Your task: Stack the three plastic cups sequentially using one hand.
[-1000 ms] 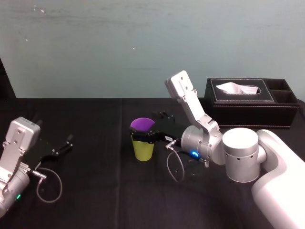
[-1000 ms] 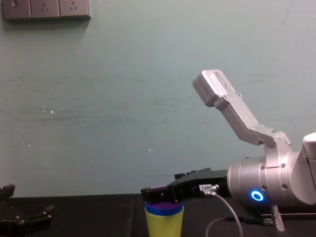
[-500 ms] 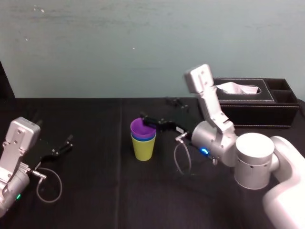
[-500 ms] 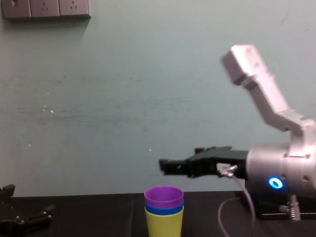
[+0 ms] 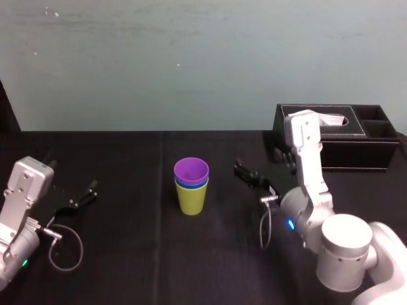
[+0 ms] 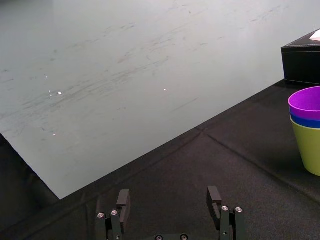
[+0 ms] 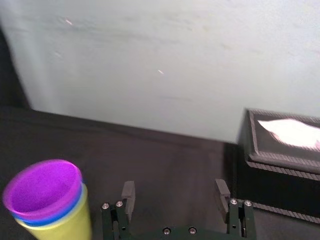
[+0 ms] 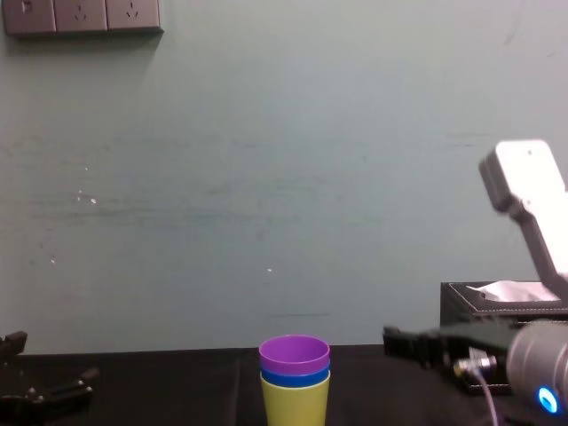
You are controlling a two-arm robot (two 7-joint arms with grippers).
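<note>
Retreat of right gripper (image 5: 247,174) clear of stacked cups (image 5: 191,187); fingers open, empty (left gripper (image 5: 86,194) parked, open). Risk: return sweep toppling them.

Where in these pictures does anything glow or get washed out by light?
Head view: a blue light glows on the right arm, a faint green light on the left arm. Chest view: the same blue light at the lower right. Right wrist view: the tissue in the black box glares plain white beyond the open right hand; the cups are evenly lit.
</note>
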